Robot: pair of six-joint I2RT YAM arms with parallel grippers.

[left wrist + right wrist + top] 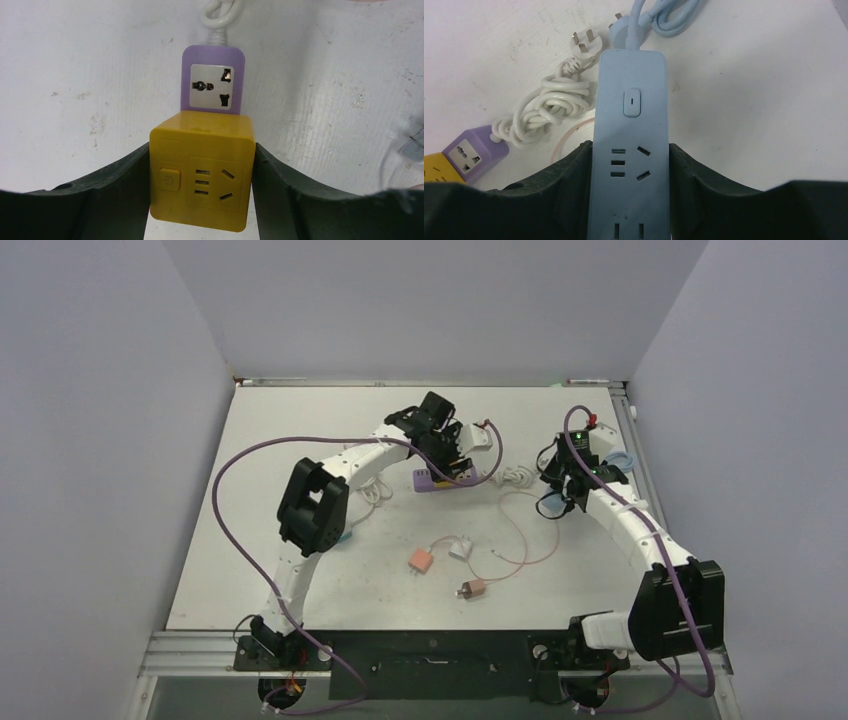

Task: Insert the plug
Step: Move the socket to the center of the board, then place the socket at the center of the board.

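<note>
The left gripper (202, 160) clamps the yellow cube socket (200, 190) beside the purple power strip (212, 55). The right gripper (630, 155) grasps a blue power strip (630, 100), partly cut off.

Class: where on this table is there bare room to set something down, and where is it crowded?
Bare: the table at its far-left corner, beyond the left arm; also the near-right patch between brown plug and right arm. Crowded: around the orange adapter and white adapter, and by the purple strip and white cord.
</note>
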